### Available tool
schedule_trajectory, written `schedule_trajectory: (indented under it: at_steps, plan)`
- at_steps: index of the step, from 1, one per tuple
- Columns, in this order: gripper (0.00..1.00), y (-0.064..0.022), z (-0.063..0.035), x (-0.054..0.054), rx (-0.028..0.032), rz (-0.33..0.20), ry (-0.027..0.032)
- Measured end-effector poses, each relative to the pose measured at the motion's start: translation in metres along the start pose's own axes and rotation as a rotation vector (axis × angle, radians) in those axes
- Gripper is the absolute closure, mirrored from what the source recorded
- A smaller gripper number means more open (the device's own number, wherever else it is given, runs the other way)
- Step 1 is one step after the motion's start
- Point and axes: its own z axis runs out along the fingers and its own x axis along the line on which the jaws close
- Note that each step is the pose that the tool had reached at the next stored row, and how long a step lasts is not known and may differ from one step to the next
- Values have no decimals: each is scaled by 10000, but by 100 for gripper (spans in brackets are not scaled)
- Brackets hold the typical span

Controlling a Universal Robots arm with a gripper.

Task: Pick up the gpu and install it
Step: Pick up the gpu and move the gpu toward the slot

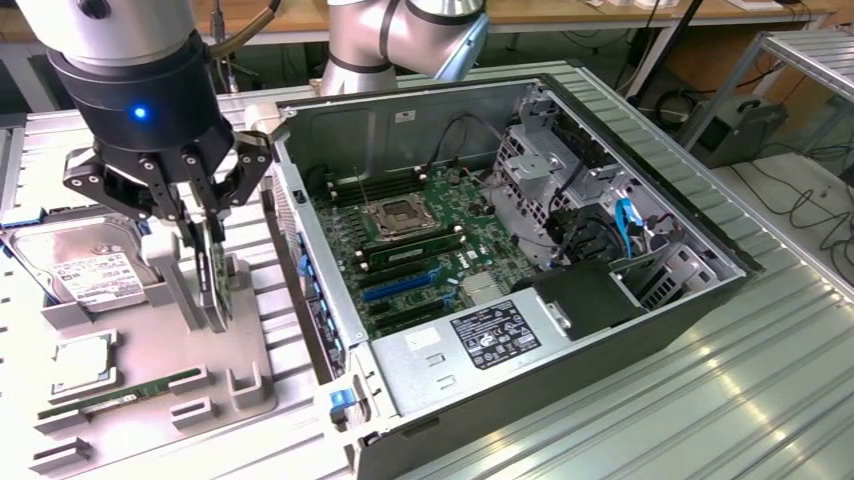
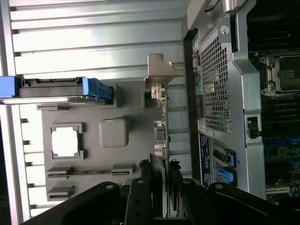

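The gpu is a thin dark card standing on edge over the grey fixture tray, at the exterior view's left. In the wrist view the gpu appears edge-on, with its silver bracket at the end farthest from the camera. My gripper hangs straight down over the card. Its black fingers sit on both faces, so the gripper is shut on the card's upper edge. I cannot tell whether the card's lower edge still rests in its holder.
The open computer case lies right beside the tray, motherboard and blue slots facing up. The tray also carries a hard drive, a processor and a green memory stick. The case's perforated rear wall is close to the card.
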Motion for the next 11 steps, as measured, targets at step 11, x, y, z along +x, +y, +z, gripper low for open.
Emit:
schedule_trajectory:
  at_steps: [11]
  plan:
    - [73, 1, -32, -1, 0, 0, 0]
